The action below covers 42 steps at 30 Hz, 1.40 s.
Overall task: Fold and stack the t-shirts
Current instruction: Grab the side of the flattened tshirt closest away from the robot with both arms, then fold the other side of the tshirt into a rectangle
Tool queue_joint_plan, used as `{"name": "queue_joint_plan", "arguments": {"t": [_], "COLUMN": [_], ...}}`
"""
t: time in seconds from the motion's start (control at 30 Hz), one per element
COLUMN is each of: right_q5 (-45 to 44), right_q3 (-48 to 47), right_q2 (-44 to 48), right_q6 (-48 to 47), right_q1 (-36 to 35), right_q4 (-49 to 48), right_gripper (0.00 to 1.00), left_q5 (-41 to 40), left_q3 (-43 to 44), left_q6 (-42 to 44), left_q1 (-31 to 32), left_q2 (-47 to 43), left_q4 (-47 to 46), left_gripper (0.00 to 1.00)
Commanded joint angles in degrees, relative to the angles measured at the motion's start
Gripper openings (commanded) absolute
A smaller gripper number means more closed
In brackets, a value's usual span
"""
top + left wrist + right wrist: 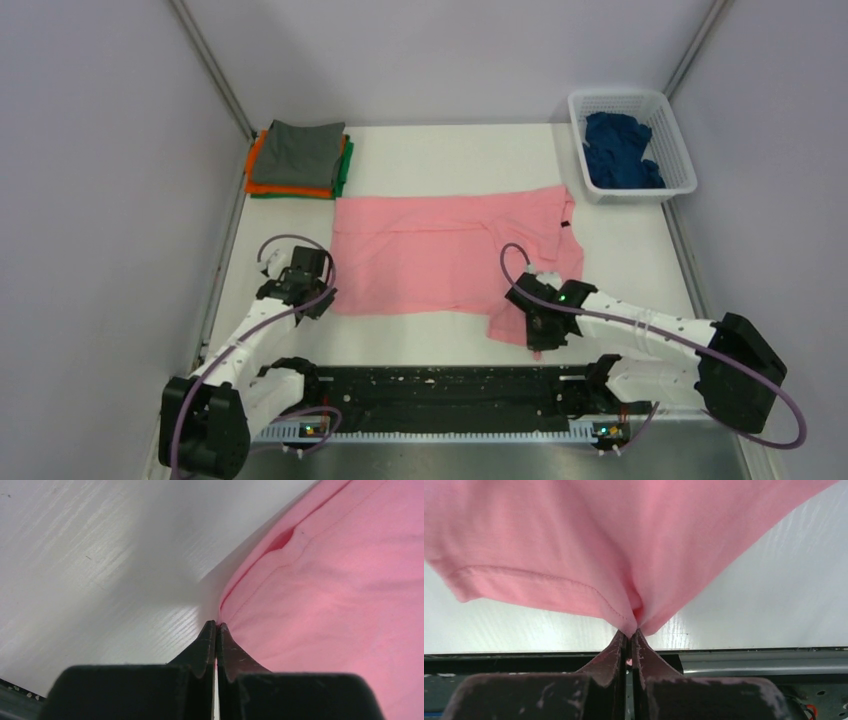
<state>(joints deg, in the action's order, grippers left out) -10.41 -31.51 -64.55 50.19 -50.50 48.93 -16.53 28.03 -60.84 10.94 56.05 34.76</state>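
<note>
Right wrist: right end effector (629,631) pinches a sliver of the pink t-shirt (624,540); left wrist: left end effector (217,625) clamps its near-left corner. Thin grips, so either might slip mid-fold.

Only an edge of the green t-shirt (345,168) shows.

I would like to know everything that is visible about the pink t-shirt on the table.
The pink t-shirt is soft, plain, light pink knit cloth with stitched hems. It lies spread out sideways on the white table, its neck towards the right, with a long crease across it. The left gripper is closed on its near left corner. The right gripper pinches a fold beside a sleeve hem, drawing the cloth into a peak.
</note>
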Motion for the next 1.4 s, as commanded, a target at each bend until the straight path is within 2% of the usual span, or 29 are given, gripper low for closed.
{"name": "queue_joint_plan", "arguments": {"t": [0.0,0.13,0.33,0.57,0.9,1.23,1.37], "right_q5": [-6.45,-8.23,-5.88,-2.13,0.14,4.25,4.97], "right_q3": [-7.60,-12.30,-17.69,-27.01,-36.48,-43.59,-45.52], "right_q2": [0.77,0.64,-0.51,-10.13,-22.04,-31.98,-35.92], "right_q6": [-0.95,-4.38,-9.63,-14.18,-18.88,-22.60,-21.87], "right_q1": [0.49,5.89,16.03,24.05,31.31,36.42,38.34], "right_q4": [-2.25,-4.21,-11.13,-14.38,-16.56,-19.13,-19.03], "right_gripper": [0.00,0.00,0.00,0.00,0.00,0.00,0.00], "left_q5": [2.14,2.77,3.53,4.27,8.12,11.62,11.04], "left_q3": [4.22,7.46,12.40,18.01,23.54,34.12,36.87], "left_q6": [1.93,2.03,3.12,3.95,5.28,7.46,7.51], "left_q1": [-0.13,-0.26,-1.09,-3.95,-9.79,-10.10,-10.22], "left_q2": [0.62,1.83,7.22,15.92,25.65,37.47,39.01], "left_q4": [-0.43,0.09,-1.63,-3.28,-7.09,-6.24,-5.30], "left_gripper": [0.00,0.00,0.00,0.00,0.00,0.00,0.00]}}
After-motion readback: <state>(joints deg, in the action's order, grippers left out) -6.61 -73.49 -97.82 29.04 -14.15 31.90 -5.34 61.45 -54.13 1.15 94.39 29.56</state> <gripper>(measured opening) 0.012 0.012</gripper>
